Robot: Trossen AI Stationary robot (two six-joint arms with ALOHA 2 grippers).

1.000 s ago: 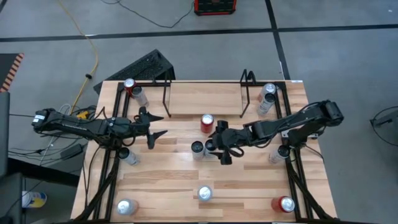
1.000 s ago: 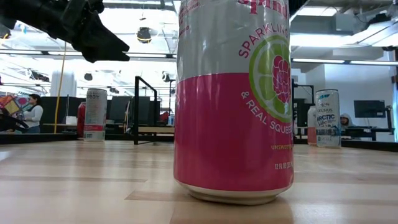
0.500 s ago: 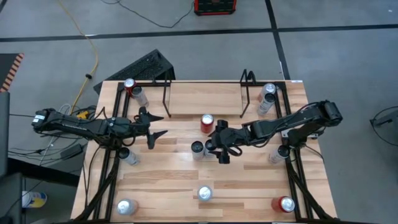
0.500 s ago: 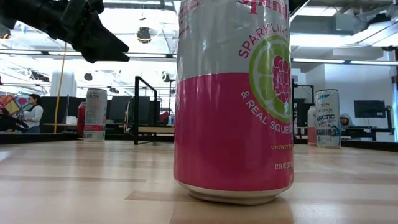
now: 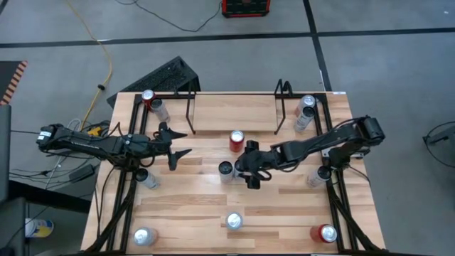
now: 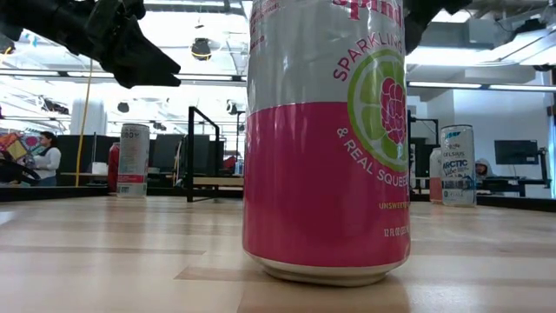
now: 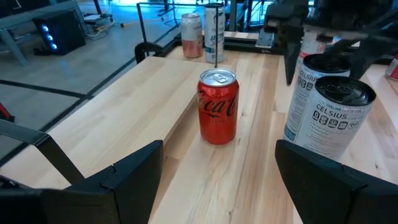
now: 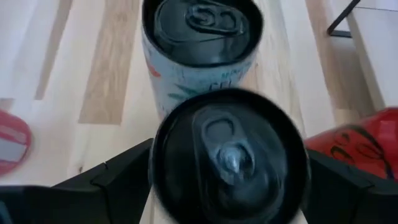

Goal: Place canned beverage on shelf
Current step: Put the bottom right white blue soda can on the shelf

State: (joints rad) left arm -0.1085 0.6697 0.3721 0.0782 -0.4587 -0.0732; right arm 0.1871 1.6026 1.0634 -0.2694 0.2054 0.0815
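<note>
Behind the table (image 6: 104, 261), only the low view shows a seated person (image 6: 43, 161).

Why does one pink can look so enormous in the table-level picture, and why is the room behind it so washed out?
Low view: the pink can stands right by the lens, so it fills the picture; bright ceiling lights behind bleach the room. Right wrist view: the nearest black-topped can is blurred, too close to the camera.

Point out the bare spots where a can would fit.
The shelf board between its uprights is bare. So is the table strip between the left end effector and the red can. It is crowded around the right end effector.
</note>
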